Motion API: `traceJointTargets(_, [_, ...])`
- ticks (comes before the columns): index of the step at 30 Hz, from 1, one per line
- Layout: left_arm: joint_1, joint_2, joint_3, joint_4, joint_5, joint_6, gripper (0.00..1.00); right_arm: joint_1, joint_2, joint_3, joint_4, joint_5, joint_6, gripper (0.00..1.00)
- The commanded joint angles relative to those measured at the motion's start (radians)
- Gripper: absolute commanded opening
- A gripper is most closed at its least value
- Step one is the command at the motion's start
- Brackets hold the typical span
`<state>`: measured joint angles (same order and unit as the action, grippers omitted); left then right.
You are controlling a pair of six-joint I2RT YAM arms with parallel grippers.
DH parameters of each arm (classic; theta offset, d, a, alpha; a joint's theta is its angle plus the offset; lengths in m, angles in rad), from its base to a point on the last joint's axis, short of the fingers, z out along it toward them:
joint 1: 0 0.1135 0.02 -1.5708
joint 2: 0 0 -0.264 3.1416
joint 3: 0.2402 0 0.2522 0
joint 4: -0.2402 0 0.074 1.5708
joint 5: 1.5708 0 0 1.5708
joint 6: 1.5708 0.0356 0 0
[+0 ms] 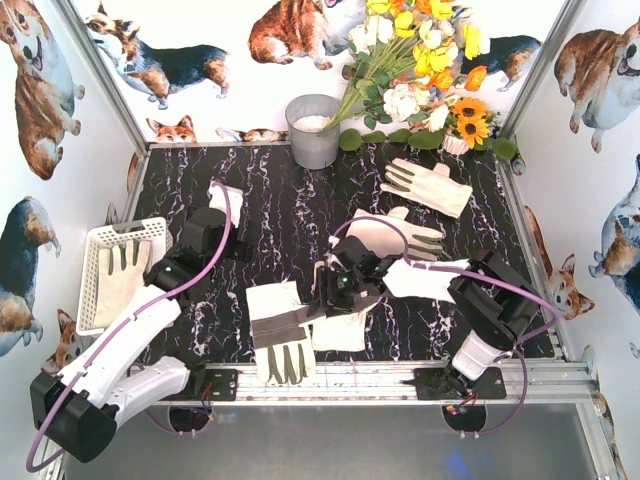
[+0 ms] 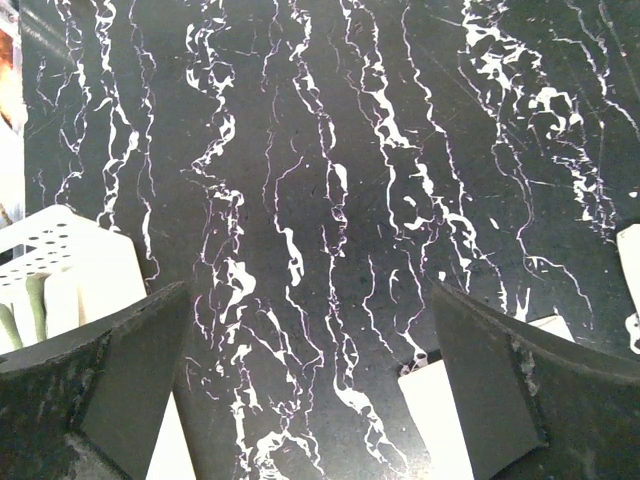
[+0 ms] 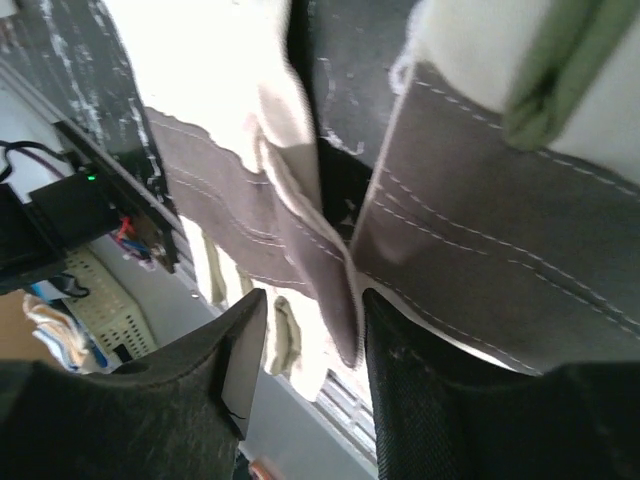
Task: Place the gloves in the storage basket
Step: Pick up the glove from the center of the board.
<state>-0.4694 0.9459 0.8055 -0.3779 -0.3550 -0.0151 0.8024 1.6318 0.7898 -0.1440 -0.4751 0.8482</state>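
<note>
Picking up a glove is judged to be the step in hand. At six o'clock, by the near edge, the near glove, with a grey cuff and olive tips, is laid flat on the counter. The right fingers are set about the grey hem of this same glove. The gap is narrow and cloth is seen in it, but whether the cloth is truly clamped cannot be told. At nine o'clock the left fingers are held spread wide over bare counter, with nothing between them. The basket is placed just beside them at the counter's left edge, and a stowed glove is already lodged in it. A middle glove is left past centre, and the farthest glove lies at one o'clock. Next, a firm pinch on the hem is called for. A lift would then be needed, high enough that the hanging cloth can be carried across to nine o'clock and over the basket's rim without the neighbouring glove being dragged.
</note>
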Motion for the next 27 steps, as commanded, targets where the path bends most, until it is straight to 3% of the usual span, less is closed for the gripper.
traceJointTargets(1, [0.007, 0.008, 0.013, 0.008, -0.049, 0.015, 1.00, 0.015, -0.006, 0.054, 0.119, -0.078, 0.056, 0.40])
traceJointTargets(5, [0.008, -0.019, 0.008, 0.011, -0.057, 0.020, 1.00, 0.015, -0.043, 0.071, 0.111, -0.094, 0.075, 0.18])
traceJointTargets(9, [0.009, -0.085, 0.021, -0.011, 0.058, 0.004, 1.00, 0.015, -0.095, 0.112, 0.130, -0.171, 0.108, 0.00])
traceJointTargets(14, [0.008, -0.152, 0.111, -0.065, 0.256, -0.057, 1.00, 0.015, -0.188, 0.181, 0.102, -0.165, 0.129, 0.00])
traceJointTargets(19, [0.007, -0.141, 0.305, -0.236, 0.355, 0.004, 1.00, 0.014, -0.255, 0.245, 0.107, -0.121, 0.184, 0.00])
traceJointTargets(23, [0.008, -0.143, 0.387, -0.282, 0.374, 0.078, 1.00, 0.012, -0.348, 0.277, 0.063, 0.018, 0.197, 0.00])
traceJointTargets(27, [0.003, -0.104, 0.394, -0.251, 0.529, 0.047, 1.00, 0.012, -0.395, 0.368, -0.113, 0.221, 0.116, 0.00])
